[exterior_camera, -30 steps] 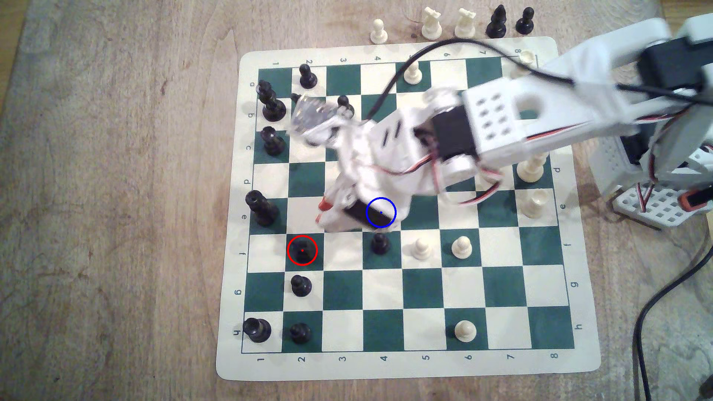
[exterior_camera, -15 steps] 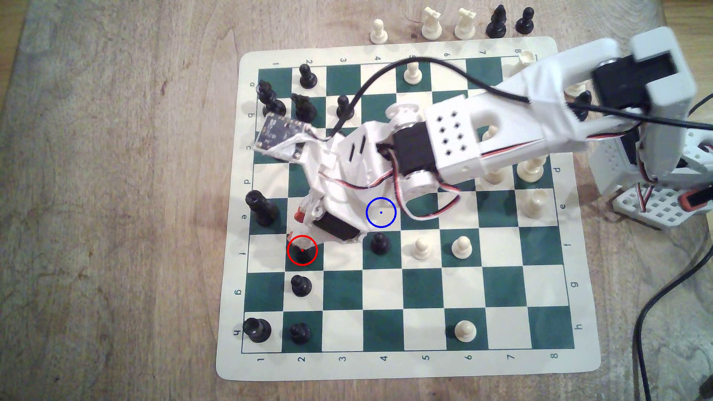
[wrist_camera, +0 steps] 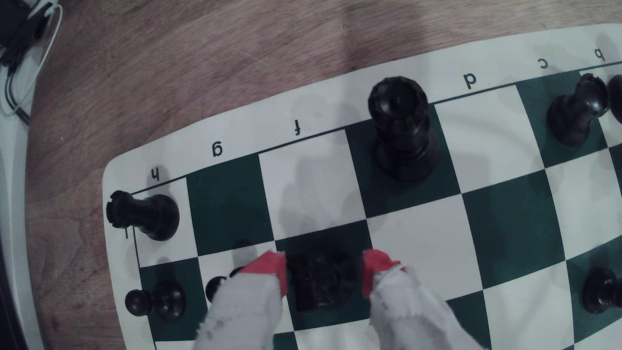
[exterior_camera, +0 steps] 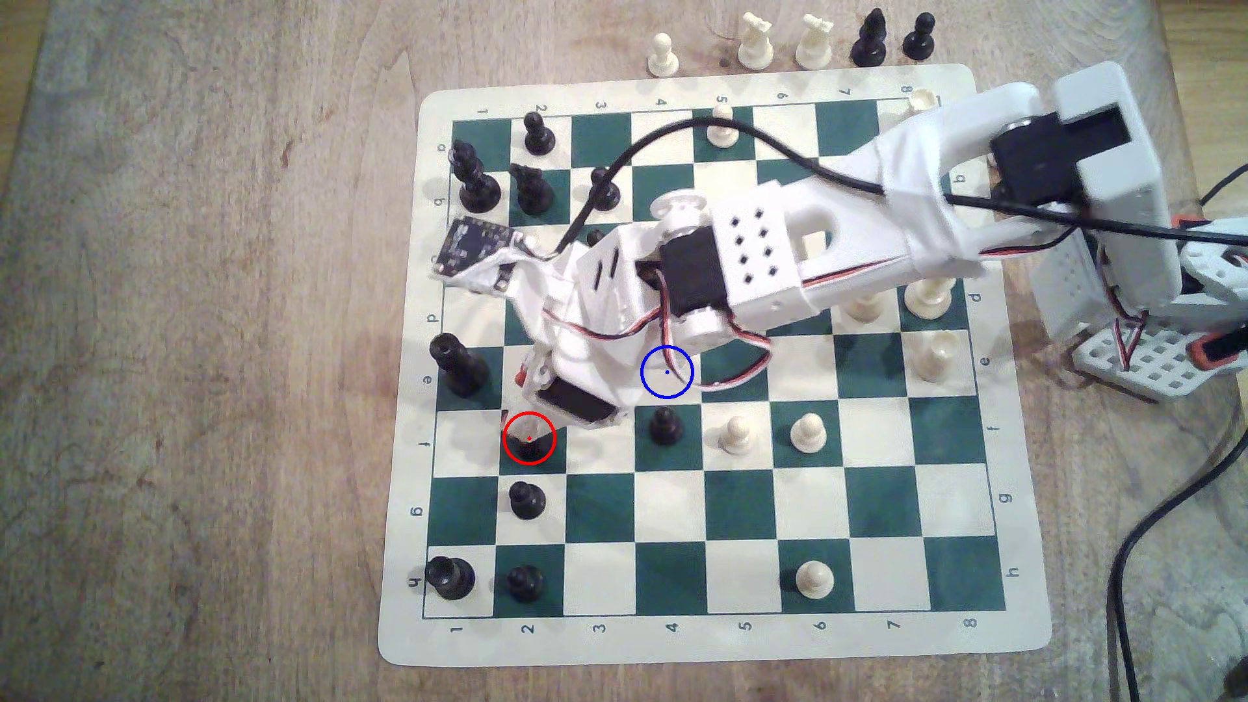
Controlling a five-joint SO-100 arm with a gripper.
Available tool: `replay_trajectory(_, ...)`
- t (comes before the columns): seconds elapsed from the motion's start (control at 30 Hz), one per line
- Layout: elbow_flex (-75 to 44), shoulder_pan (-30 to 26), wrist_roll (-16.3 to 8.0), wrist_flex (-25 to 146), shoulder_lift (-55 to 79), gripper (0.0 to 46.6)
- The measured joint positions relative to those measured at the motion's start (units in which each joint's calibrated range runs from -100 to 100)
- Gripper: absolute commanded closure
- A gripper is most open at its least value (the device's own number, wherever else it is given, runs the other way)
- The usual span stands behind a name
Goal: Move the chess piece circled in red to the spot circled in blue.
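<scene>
The knight (wrist_camera: 319, 282) stands on its green square in file f, the second one in from the board's edge, inside the red ring (exterior_camera: 529, 439) of the exterior view. The gripper (wrist_camera: 324, 274) straddles it: its red-tipped fingers (wrist_camera: 269, 269) sit one on each side of the piece, one close against it, the other with a thin gap, so the jaws are part open and not clamped. In the exterior view the gripper (exterior_camera: 523, 426) covers most of the knight (exterior_camera: 530, 447), leaving only a dark sliver in the ring.

The blue ring (exterior_camera: 666, 371) marks a cream square one row up and two files toward the exterior view's right, partly crossed by the arm's (exterior_camera: 776, 263) wires.

Just beside the knight, on the next square in file g, stands a black pawn (exterior_camera: 527, 501); another pawn (exterior_camera: 525, 582) and a rook (exterior_camera: 449, 577) are in row h. A tall black piece (wrist_camera: 402, 128) stands on the edge square of file e, near the knight. A black pawn (exterior_camera: 665, 428) stands just below the blue ring, with two white pawns (exterior_camera: 736, 435) further right.

The board (exterior_camera: 1013, 634) lies on a wooden counter (exterior_camera: 202, 337), with spare pieces (exterior_camera: 756, 40) lined up beyond its far edge.
</scene>
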Motion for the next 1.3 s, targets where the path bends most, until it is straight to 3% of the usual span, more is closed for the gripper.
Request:
replay_trajectory(1.2,-5.2,-2.0,0.1,0.0,5.6,37.2)
replay_trajectory(1.27,-5.2,-2.0,0.1,0.0,5.6,38.2)
replay_trajectory(1.3,-5.2,-2.0,0.1,0.0,5.6,41.3)
